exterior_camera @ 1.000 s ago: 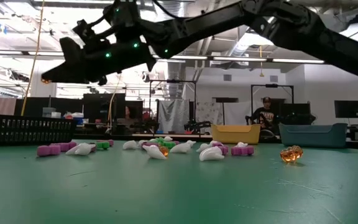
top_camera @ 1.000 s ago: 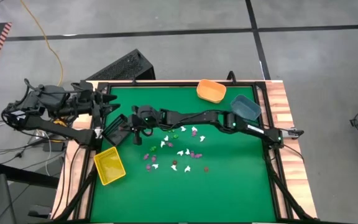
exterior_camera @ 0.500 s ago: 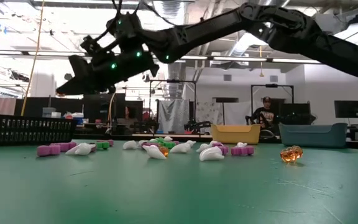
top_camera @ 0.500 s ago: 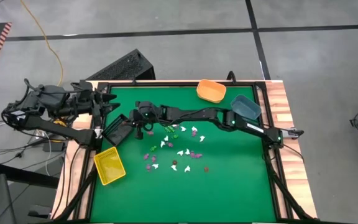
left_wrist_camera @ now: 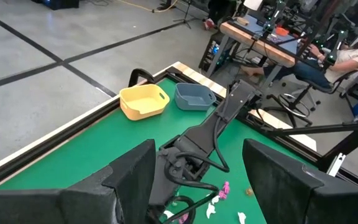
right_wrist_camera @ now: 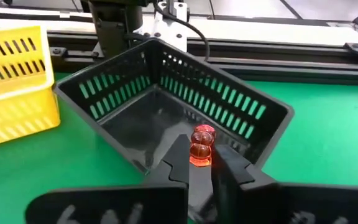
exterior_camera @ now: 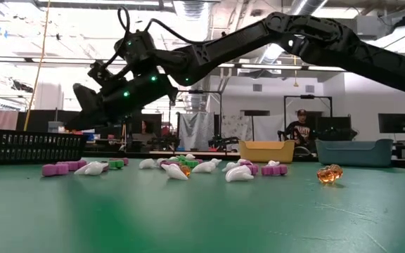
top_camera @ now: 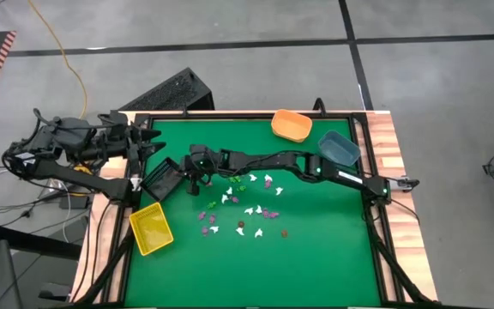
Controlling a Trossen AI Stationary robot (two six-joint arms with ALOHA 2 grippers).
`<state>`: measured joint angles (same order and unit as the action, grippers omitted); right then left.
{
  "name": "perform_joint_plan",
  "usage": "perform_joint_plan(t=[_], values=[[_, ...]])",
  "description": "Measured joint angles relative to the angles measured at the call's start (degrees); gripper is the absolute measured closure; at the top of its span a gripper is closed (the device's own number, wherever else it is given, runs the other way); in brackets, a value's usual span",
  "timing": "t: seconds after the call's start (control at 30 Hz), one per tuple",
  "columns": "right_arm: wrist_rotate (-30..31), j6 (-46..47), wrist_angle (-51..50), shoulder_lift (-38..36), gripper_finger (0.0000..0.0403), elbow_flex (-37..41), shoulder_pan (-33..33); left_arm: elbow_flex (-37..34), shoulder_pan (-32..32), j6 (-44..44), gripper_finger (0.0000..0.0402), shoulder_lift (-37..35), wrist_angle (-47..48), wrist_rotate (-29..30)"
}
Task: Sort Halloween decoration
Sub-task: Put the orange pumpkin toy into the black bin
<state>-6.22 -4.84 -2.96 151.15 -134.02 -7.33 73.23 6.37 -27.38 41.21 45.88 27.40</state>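
Observation:
My right gripper (right_wrist_camera: 201,163) reaches across the table to the black bin (right_wrist_camera: 166,109) at the left and is shut on a small translucent orange trinket (right_wrist_camera: 201,144). In the high view it (top_camera: 184,178) hovers at the bin's (top_camera: 161,179) right rim. The other Halloween trinkets (top_camera: 247,206), white, purple, green and reddish-brown, lie scattered on the green mat. My left gripper (left_wrist_camera: 194,168) waits open, raised by the table's far left corner (top_camera: 148,142), with nothing between its fingers. My right gripper pinches the orange trinket (right_wrist_camera: 201,149) between its two fingertips (right_wrist_camera: 180,155), only at their free ends. The fingers come from the table's right side, slanting a little downward. The trinket is lifted clear, just above the black bin's near rim.
A yellow bin (top_camera: 151,229) sits at the near left beside the black one. An orange bin (top_camera: 292,124) and a blue bin (top_camera: 339,148) stand at the far right. A raised frame (top_camera: 230,115) edges the mat. A person sits in the room beyond (exterior_camera: 301,130).
My right gripper has come down toward the black bin with the orange trinket, its fingers tipping further downward.

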Motion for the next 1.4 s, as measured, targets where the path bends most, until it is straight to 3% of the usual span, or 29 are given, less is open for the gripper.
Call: perform_joint_plan(t=[0.47,0.63,1.0,1.2,1.4], values=[[0.02,0.16,-0.2,-0.02,0.0263,-0.06,0.46,0.0,0.0,0.01,0.017,0.0,0.14,-0.02],[0.1,0.24,-3.75,-2.86,0.0249,-0.5,0.22,0.0,0.0,0.0,0.017,-0.02,0.14,-0.04],[0.28,-15.97,-39.35,-26.8,0.0266,-0.85,-4.0,-0.02,0.0,1.66,0.017,0.0,-0.41,-0.02],[0.35,-15.7,-61.08,-39.52,0.0271,-0.73,-8.07,-0.02,0.0,1.4,0.017,0.0,-0.47,-0.02],[0.59,-9.03,-82.62,-49.53,0.0271,-0.7,-11.81,-0.02,0.02,0.89,0.017,0.29,-0.5,1.97]])
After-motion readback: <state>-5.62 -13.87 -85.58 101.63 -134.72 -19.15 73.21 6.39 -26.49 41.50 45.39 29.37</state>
